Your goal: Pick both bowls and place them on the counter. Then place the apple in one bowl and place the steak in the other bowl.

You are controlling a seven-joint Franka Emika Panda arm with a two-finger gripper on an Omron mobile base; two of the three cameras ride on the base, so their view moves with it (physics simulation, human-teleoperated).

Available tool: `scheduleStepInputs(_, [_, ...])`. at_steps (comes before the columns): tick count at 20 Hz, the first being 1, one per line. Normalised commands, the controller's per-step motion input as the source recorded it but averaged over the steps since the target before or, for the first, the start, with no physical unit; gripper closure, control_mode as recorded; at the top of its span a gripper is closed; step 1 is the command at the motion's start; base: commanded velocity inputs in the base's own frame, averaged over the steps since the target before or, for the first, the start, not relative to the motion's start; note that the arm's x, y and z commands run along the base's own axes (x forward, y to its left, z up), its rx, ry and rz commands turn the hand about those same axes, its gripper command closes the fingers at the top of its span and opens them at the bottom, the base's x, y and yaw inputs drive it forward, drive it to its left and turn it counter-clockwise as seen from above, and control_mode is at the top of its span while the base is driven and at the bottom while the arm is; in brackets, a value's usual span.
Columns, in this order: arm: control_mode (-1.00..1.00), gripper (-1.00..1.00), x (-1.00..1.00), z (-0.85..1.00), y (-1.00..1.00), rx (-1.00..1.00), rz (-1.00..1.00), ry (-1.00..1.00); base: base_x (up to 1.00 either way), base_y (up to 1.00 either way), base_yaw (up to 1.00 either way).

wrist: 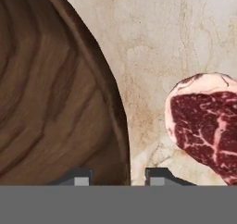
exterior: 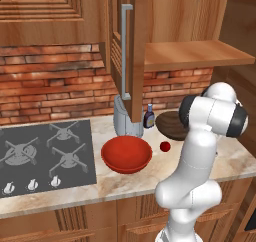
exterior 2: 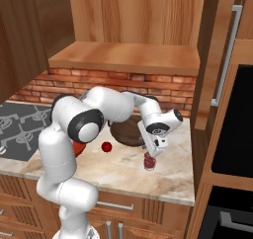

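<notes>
Both bowls already stand on the table (exterior: 120, 186), so what is left is loading them. The red bowl (exterior: 126, 154) sits just beside the stovetop (exterior: 45, 153); the apple (exterior: 165, 146) lies loose on the marble between the red bowl and the brown bowl (exterior: 170, 125), in neither. The brown bowl is empty and stands further from the stovetop than the apple.

The pincer (exterior 2: 149, 160) hangs low over the table on the far side of the brown bowl from the stovetop, right at the steak (exterior 2: 149, 161). In the hand view the two fingertips (wrist: 77, 177) stand apart, one over the brown bowl's rim, one over bare marble; the steak (wrist: 206, 119) lies off to one side, not between them. Nothing is gripped, as far as can be seen. Judgement: the hand is poised by the steak for a pick, not yet lined up.

Nearby: a grey pitcher (exterior: 126, 118) and a small dark bottle (exterior: 148, 117) behind the red bowl, against the brick wall (exterior: 50, 83). An open cupboard door (exterior: 131, 51) hangs above them. None blocks the short path from steak to brown bowl.
</notes>
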Motion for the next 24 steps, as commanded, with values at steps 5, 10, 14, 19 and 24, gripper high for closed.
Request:
scheduleStepInputs(5, [-1.0, -1.0, -0.12, 0.04, 0.0, 0.0, 0.0, 0.0, 0.0, 0.0, 0.0])
scheduleStepInputs(10, [-1.0, -1.0, -0.13, 0.16, 0.05, -0.07, 0.07, -0.03, 0.0, 0.0, 0.0])
scheduleStepInputs(14, [-1.0, -1.0, -0.19, 0.26, 0.05, -0.13, 0.12, -0.12, 0.0, 0.0, 0.0])
scheduleStepInputs(19, [-1.0, -1.0, -0.32, 0.18, 0.06, -0.15, 0.12, -0.1, 0.0, 0.0, 0.0])
scheduleStepInputs(24, [-1.0, -1.0, -0.4, 0.02, 0.1, -0.16, 0.17, -0.11, 0.0, 0.0, 0.0])
